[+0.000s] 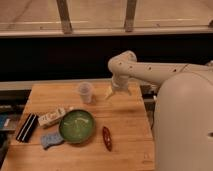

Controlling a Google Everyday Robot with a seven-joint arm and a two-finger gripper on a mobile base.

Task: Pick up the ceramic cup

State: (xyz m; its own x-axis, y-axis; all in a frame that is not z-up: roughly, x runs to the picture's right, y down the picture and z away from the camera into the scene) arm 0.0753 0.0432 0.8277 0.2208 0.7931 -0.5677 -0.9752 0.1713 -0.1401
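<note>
My claw spread, tips indistinct, beside the small pale-grey handleless ceramic cup, upright on the wooden bench.

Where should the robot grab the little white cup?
Grip the ceramic cup around its side wall, coming from the picture's right, where the gripper hangs beside it. It stands upright, narrow and handleless, with nothing between them.

Worktop: light wooden worktop.
Back: pale whitish-grey handleless ceramic cup, upright.
Front left: wide shallow green bowl.
Beside bowl: white packet, black rectangular block, blue-grey flat piece, red elongated object.
Gripper: over the back edge, near the cup.
</note>
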